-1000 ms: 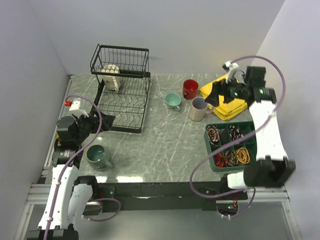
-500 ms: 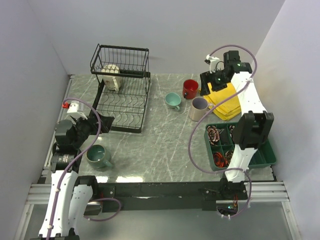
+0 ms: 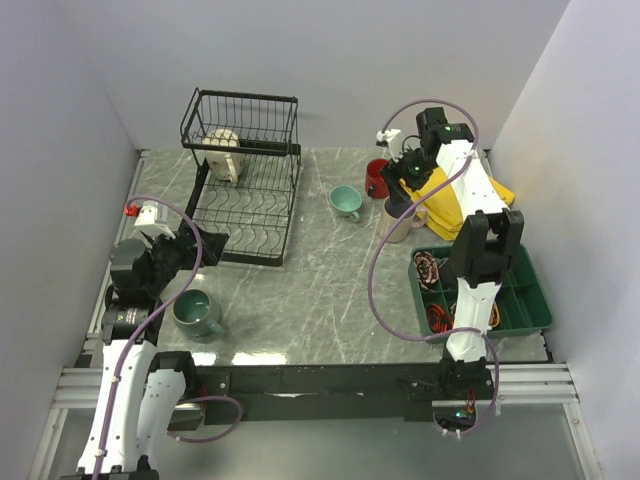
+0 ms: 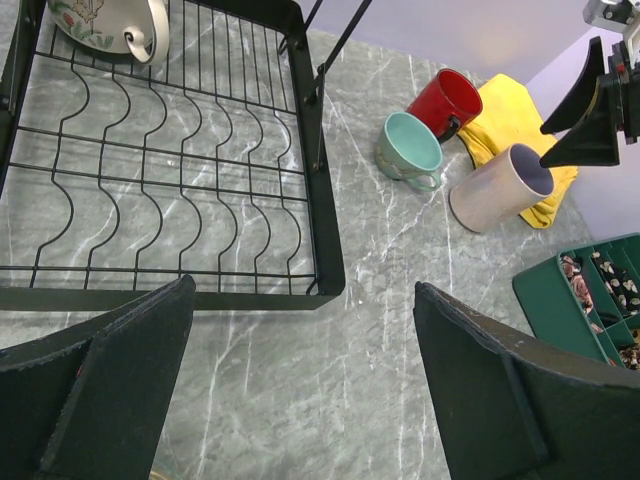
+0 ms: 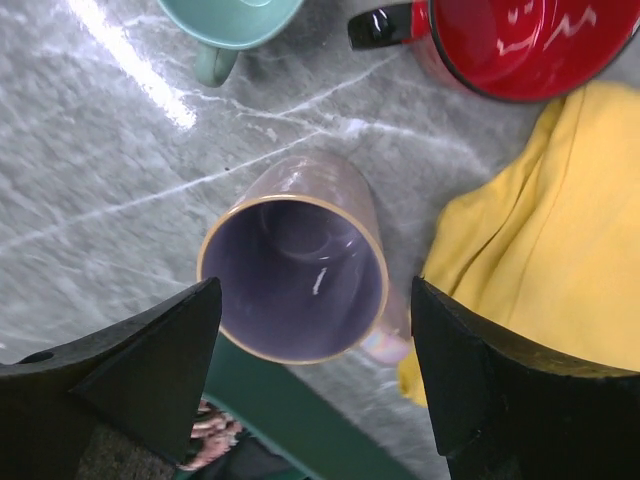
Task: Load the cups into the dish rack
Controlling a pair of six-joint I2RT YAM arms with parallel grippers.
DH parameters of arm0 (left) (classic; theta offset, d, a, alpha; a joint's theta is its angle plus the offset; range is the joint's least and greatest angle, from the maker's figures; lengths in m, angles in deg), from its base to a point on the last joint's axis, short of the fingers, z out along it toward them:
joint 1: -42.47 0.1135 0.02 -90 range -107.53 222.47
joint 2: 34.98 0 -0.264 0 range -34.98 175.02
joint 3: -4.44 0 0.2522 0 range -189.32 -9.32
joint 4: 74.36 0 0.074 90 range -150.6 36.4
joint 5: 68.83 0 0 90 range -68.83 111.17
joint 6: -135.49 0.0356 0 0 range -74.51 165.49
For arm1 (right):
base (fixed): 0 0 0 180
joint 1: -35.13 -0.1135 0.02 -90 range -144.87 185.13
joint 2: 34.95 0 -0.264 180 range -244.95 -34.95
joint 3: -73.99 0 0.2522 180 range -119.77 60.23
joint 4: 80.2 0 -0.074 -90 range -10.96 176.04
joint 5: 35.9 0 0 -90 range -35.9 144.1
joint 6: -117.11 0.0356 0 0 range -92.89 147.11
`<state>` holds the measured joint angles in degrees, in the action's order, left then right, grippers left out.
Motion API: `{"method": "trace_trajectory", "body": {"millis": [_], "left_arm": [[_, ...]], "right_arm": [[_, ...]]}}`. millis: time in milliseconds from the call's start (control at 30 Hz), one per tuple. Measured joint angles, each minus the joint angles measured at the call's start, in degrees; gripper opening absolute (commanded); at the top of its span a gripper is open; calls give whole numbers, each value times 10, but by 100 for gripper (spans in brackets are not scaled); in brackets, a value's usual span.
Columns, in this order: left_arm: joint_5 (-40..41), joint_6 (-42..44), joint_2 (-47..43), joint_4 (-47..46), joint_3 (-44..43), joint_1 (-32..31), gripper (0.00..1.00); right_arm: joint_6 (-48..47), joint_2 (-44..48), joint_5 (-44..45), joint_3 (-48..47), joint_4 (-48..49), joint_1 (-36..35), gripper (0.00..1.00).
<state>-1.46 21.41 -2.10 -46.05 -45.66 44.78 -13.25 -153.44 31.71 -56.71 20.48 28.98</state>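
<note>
Nearest, the grey-green mug (image 3: 195, 312) stands on the counter (image 3: 320, 280) just beside the left tool (image 4: 300, 290), which is spread wide before the dish rack (image 4: 150, 200). Farther right, the right tool (image 5: 315, 300) hangs spread above the beige mug (image 5: 295, 280), a finger on either side, apart from it. A cream mug (image 3: 224, 150) sits in the rack's far basket.

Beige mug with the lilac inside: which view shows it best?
Right wrist: the beige mug sits mid-frame between the fingers, mouth toward the camera, lilac inside plain. Left wrist shows the mug whole but small, beside the yellow cloth. Top external: mostly in sight, its rim partly hidden under the right gripper.
</note>
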Motion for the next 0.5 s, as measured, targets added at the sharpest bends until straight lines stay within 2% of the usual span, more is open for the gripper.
{"method": "trace_trajectory", "body": {"millis": [267,500], "left_arm": [[0,0,6,0,0,0,96],[0,0,7,0,1,0,96]], "right_arm": [[-136,0,2,2,7,-1,79],[-203,-5,-11,7,14,-1,74]]}}
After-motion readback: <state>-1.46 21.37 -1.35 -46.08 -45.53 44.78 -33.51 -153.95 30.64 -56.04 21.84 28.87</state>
